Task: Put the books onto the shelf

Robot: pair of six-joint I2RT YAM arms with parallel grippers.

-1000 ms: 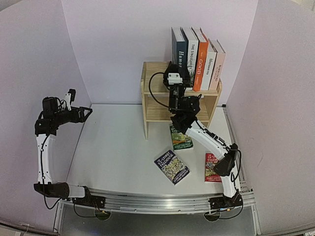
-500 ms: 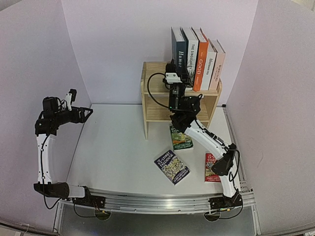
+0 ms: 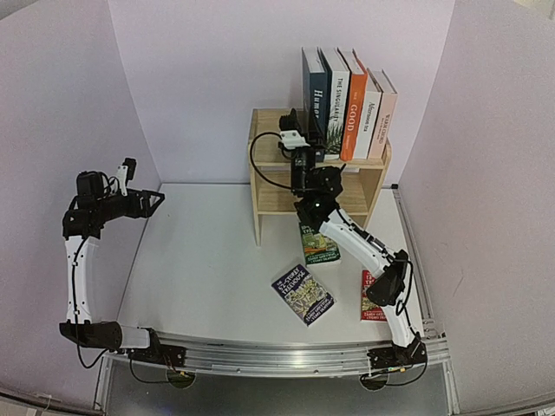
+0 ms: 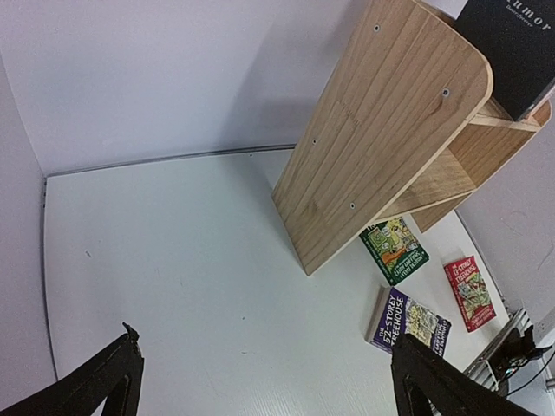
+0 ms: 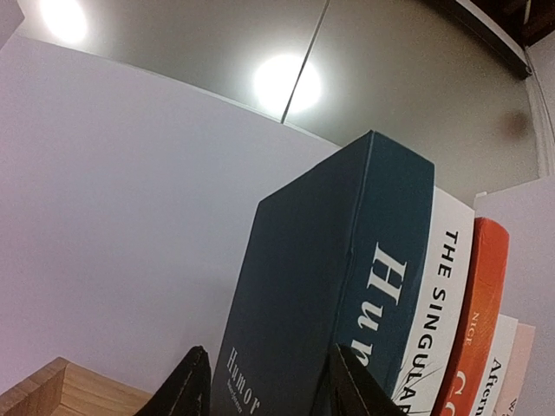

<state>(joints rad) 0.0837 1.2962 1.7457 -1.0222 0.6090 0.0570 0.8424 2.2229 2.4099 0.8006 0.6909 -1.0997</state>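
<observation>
The left claw [image 3: 156,198] hangs over the table's [image 3: 208,260] left edge, its fingers spread wide and holding nothing. The table is smooth and white.

The shelf [image 3: 269,173] is pale bare wood with a visible grain, rounded side panels and two tiers. It stands at the back of the table, and its lower tier is bare.

Five hardbacks stand upright on the top tier, long axes vertical and spines facing the arms. In order they are the dark blue "Humor" [image 3: 316,91], a white one [image 3: 336,87], the orange "GOOD" [image 3: 352,104] and one more white one and a pale pink one. All five are packed side by side.

The right claw [image 3: 308,128] is at the foot of "Humor". In the wrist view its fingers stand partly apart in front of that book's lower corner. Whether they pinch it, I cannot tell.

Three glossy paperbacks lie flat on the table, covers up. The dark one [image 3: 303,295] is turned diagonally. The green one [image 3: 319,244] lies just before the shelf, with its long axis pointing toward it. The red one [image 3: 373,299] is partly hidden by the right arm.
</observation>
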